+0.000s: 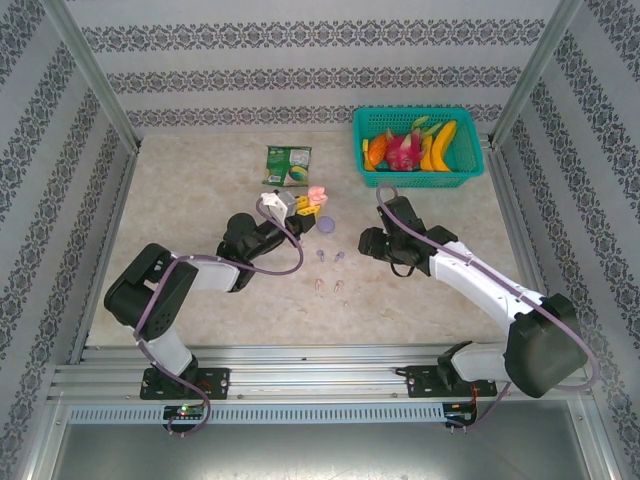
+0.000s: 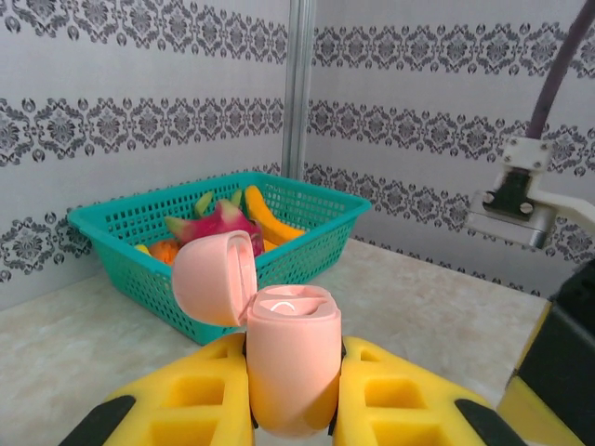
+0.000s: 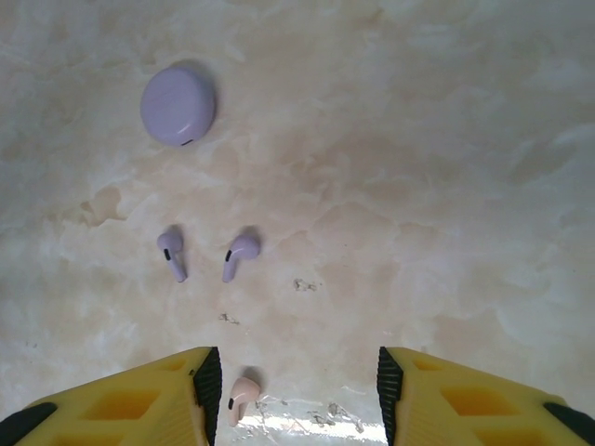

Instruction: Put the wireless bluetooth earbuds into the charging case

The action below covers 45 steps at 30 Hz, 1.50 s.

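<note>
My left gripper (image 2: 293, 395) is shut on an upright pale pink charging case (image 2: 293, 367) whose lid (image 2: 216, 277) hangs open to the left. From above, that case (image 1: 316, 194) sits at the tip of the left gripper (image 1: 303, 207). A closed lilac case (image 3: 178, 104) lies flat on the table. Two lilac earbuds (image 3: 171, 251) (image 3: 241, 251) lie below it. One pink earbud (image 3: 242, 395) rests just inside the left finger of my open right gripper (image 3: 299, 390), which hovers over the table. From above, two pink earbuds (image 1: 320, 286) (image 1: 339, 287) lie left of the right gripper (image 1: 364, 244).
A teal basket (image 1: 470, 150) of toy fruit stands at the back right, also behind the pink case (image 2: 307, 255). A green packet (image 1: 287, 165) lies behind the left gripper. Patterned walls and metal posts enclose the table.
</note>
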{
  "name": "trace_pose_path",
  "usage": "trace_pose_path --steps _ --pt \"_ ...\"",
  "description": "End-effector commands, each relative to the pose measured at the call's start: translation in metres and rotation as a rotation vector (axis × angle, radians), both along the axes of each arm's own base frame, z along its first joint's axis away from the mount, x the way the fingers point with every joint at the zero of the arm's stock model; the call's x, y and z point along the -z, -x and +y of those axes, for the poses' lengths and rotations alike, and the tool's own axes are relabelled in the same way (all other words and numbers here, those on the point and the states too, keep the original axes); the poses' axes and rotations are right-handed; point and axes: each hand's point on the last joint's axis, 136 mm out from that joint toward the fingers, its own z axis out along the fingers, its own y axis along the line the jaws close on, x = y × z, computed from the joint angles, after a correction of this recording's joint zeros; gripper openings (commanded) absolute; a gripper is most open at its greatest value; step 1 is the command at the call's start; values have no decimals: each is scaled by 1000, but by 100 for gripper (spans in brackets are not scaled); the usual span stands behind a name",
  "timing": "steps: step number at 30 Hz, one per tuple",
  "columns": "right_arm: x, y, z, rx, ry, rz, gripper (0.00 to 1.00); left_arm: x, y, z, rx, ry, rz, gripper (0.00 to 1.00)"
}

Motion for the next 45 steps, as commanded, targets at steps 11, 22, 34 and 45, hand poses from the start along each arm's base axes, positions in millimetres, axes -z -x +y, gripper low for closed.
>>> trace_pose_path --steps 11,22,34,45 --pt "6 1 17 70 61 23 49 -6 5 12 25 38 -71 0" --pt "46 28 33 128 171 139 47 -2 -1 19 3 58 -31 0" --pt "80 41 67 110 204 226 47 1 4 21 7 57 -19 0" --pt "93 46 77 88 210 263 46 2 5 20 13 53 -19 0"
